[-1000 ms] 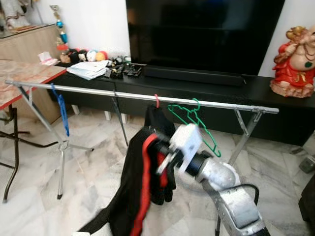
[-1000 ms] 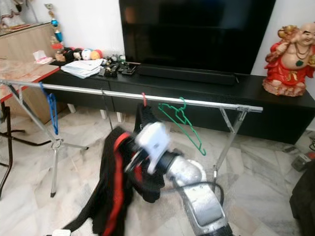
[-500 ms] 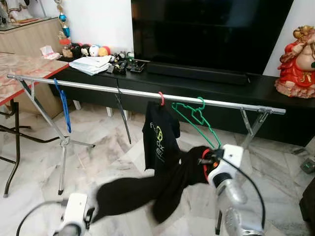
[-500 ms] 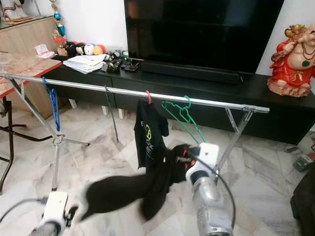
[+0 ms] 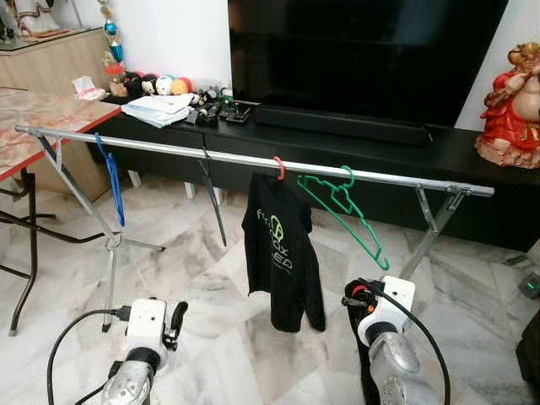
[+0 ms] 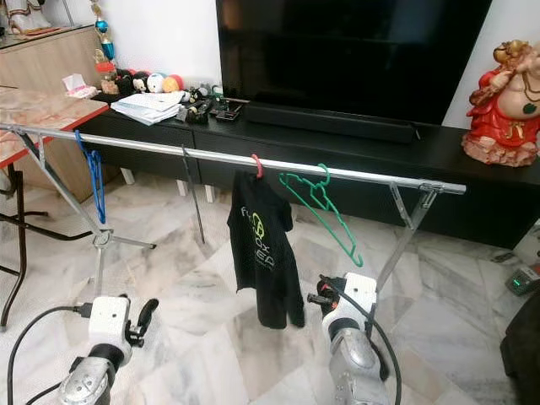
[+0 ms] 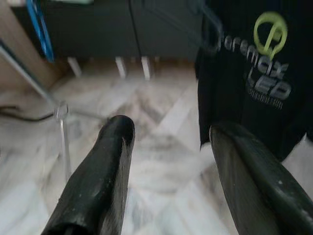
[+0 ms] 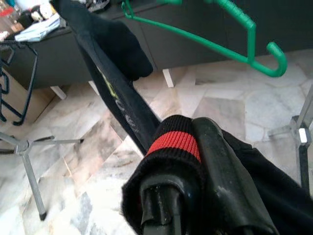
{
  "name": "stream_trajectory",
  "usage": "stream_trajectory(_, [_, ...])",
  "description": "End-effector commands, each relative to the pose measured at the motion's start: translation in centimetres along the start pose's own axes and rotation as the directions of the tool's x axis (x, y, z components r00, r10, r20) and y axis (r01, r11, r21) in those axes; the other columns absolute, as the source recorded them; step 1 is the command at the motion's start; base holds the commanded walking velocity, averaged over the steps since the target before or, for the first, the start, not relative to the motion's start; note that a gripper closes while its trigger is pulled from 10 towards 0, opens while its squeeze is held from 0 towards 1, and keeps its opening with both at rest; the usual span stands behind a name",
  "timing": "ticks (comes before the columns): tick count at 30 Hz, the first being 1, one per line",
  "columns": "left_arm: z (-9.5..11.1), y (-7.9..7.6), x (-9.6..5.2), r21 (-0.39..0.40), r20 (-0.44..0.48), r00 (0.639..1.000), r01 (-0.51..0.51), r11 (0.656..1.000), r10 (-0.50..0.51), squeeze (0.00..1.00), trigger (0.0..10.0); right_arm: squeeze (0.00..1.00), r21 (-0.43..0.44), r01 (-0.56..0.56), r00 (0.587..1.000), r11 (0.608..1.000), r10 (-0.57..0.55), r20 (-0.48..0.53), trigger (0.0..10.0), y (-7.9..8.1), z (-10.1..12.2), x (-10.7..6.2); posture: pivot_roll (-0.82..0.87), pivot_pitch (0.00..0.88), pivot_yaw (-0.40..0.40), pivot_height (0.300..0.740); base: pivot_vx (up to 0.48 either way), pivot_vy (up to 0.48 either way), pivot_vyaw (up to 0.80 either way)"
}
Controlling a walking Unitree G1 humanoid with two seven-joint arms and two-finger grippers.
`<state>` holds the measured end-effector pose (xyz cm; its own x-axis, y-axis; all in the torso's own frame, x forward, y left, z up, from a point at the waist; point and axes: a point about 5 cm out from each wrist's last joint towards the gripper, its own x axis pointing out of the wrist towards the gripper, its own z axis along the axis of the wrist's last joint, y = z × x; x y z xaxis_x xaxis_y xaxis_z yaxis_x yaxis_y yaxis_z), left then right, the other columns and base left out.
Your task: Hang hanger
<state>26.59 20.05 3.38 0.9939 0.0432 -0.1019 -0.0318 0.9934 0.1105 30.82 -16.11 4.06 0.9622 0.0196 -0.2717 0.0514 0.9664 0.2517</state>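
A silver clothes rail (image 5: 169, 152) spans the room. On it hang a blue hanger (image 5: 110, 181), a red hanger (image 5: 278, 167) carrying a black T-shirt (image 5: 278, 253) with green print, and a bare green hanger (image 5: 342, 207). My right gripper (image 5: 350, 295) is low, below the green hanger, shut on a black garment with a red-striped cuff (image 8: 173, 142) that drapes down over its fingers. My left gripper (image 5: 175, 321) is low on the left, open, with nothing between its fingers (image 7: 110, 161). It faces the T-shirt (image 7: 254, 83).
Behind the rail stands a long black TV cabinet (image 5: 456, 156) with a large TV (image 5: 363, 59), papers and toys (image 5: 164, 105) and a red statue (image 5: 510, 105). A red-edged table (image 5: 42, 126) stands at the left. The floor (image 5: 211, 287) is marble.
The right arm dropped from rail height. Half a second ago the black garment stretched between both grippers; the left one has let go and the garment hangs from the right.
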Motion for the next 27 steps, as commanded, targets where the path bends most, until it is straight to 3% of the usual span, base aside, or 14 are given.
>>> stream_trajectory(1, [0.2, -0.6, -0.1, 0.004, -0.001, 1.000, 0.023, 1.000, -0.023, 0.00, 10.0, 0.00, -0.002, 0.004, 1.000, 1.000, -0.004, 0.027, 10.0, 0.0, 0.3, 0.2, 0.03, 0.000, 0.031, 0.740, 0.000, 0.000, 0.00])
stream_trajectory(9, [0.8, -1.0, -0.1, -0.013, -0.013, 0.999, 0.036, 0.999, -0.036, 0.00, 10.0, 0.00, 0.002, 0.013, 0.998, 1.000, -0.013, 0.054, 10.0, -0.1, 0.4, 0.2, 0.03, 0.000, 0.034, 0.740, 0.000, 0.000, 0.00])
stream_trajectory(27, [1.3, -1.3, -0.5, 0.022, -0.032, 0.997, 0.072, 0.997, -0.071, 0.00, 10.0, 0.00, -0.014, -0.009, 1.000, 1.000, 0.009, 0.029, 10.0, 0.3, -0.6, 0.1, 0.03, 0.000, 0.032, 0.740, 0.000, 0.372, 0.00])
